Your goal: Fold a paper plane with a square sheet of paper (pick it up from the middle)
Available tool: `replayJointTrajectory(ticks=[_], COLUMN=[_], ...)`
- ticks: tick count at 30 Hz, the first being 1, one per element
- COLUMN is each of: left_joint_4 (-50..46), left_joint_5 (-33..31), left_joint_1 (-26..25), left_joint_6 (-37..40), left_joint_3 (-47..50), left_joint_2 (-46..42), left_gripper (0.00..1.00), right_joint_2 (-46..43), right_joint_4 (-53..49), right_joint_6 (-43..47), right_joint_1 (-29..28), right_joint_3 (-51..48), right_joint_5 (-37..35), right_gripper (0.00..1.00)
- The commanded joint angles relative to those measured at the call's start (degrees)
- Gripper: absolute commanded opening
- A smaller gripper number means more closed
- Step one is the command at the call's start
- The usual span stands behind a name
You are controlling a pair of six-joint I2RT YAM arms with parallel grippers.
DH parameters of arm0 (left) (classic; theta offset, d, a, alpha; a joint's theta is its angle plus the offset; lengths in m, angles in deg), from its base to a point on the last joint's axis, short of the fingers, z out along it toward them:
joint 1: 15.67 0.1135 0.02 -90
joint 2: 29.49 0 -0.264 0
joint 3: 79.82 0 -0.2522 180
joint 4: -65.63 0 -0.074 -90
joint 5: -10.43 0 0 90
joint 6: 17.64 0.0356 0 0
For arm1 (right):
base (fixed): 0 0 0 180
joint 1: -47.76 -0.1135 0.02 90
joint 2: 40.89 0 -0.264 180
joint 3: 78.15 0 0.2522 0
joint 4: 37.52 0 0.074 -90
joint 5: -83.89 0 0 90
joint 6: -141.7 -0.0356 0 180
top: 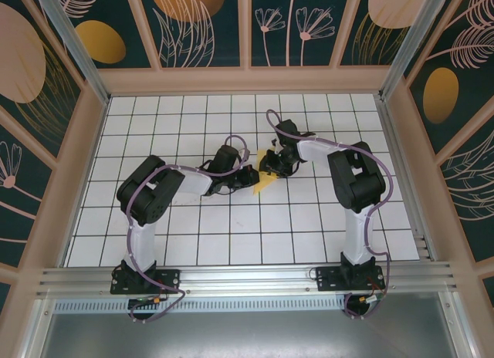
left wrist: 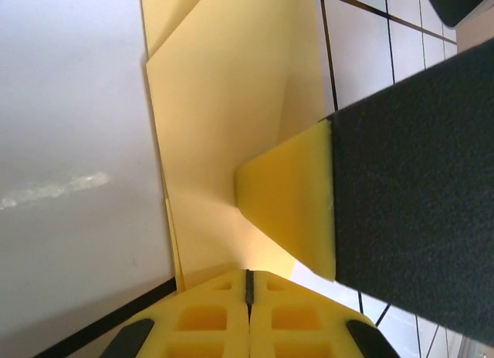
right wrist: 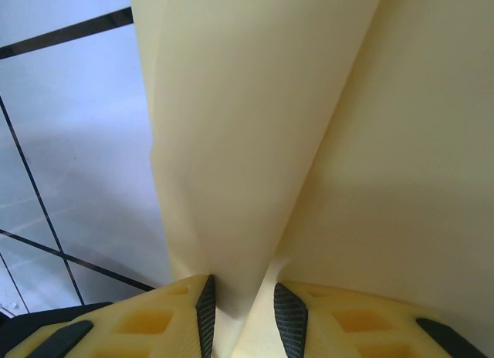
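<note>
Left claw [left wrist: 248,285] is closed, with the pale yellow, half-folded square sheet of paper [left wrist: 224,126] just ahead of its tips. The right claw [right wrist: 241,296] is part open, with a raised fold between its tips. Pulling apart could tear the paper or skew the crease.

bench [top: 231,234]: white top ruled into square tiles, seen close in the left wrist view [left wrist: 77,103] and the right wrist view [right wrist: 69,142]
grid lines [left wrist: 116,317]: thin and black
back wall [top: 201,26]: dark teal panels with orange discs and pale outlined leaves and flowers
side walls [top: 31,88]: the same teal pattern, left and right
frame [top: 247,80]: pale wood, running round the bench and between the panels
corner posts [top: 73,42]: silver metal, slanting
rail [top: 247,277]: ribbed aluminium along the near edge
near sheet [top: 247,335]: dull grey metal below the rail
</note>
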Motion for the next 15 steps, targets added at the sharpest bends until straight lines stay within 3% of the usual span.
replayJointTrajectory(ticks=[1, 15], left_joint_4=[-1.81, -5.32], left_joint_5=[-1.43, -4.38], left_joint_1=[-0.05, -0.13], left_joint_6=[1.44, 1.66], left_joint_3=[-1.47, -2.02], left_joint_2=[1.0, 1.56], left_gripper=[0.06, 0.04], right_joint_2=[11.05, 11.26], right_joint_4=[-2.97, -2.78], right_joint_6=[-0.13, -0.12], right_joint_1=[-0.77, -0.71], right_joint_3=[-4.85, -5.03], right_joint_5=[-10.53, -10.48], right_gripper=[0.35, 0.35])
